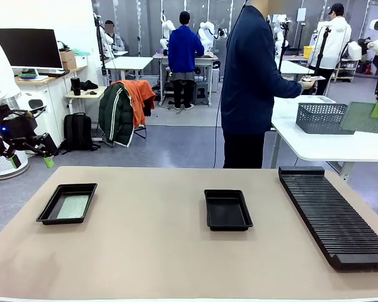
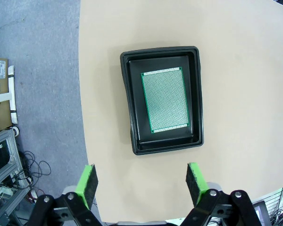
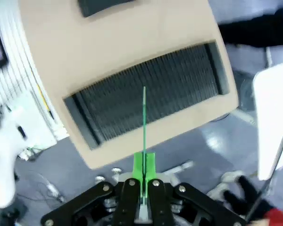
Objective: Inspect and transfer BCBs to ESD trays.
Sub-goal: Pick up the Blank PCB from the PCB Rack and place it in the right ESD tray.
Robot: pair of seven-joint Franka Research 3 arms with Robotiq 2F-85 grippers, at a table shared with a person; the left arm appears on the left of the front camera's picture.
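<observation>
- A long black ribbed slotted rack [image 1: 334,214] lies on the tan counter [image 1: 164,251] at the right.
- A grey mesh basket [image 1: 320,117] sits on a white side table [image 1: 327,145].
- An orange jacket [image 1: 138,97] drapes over a chair.

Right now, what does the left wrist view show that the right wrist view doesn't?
Left wrist view only: the open left gripper above an ESD tray with a BCB flat on its floor. Right wrist view only: the right gripper shut on a BCB seen edge-on, above the long black slotted rack. Shared: the tan table.
</observation>
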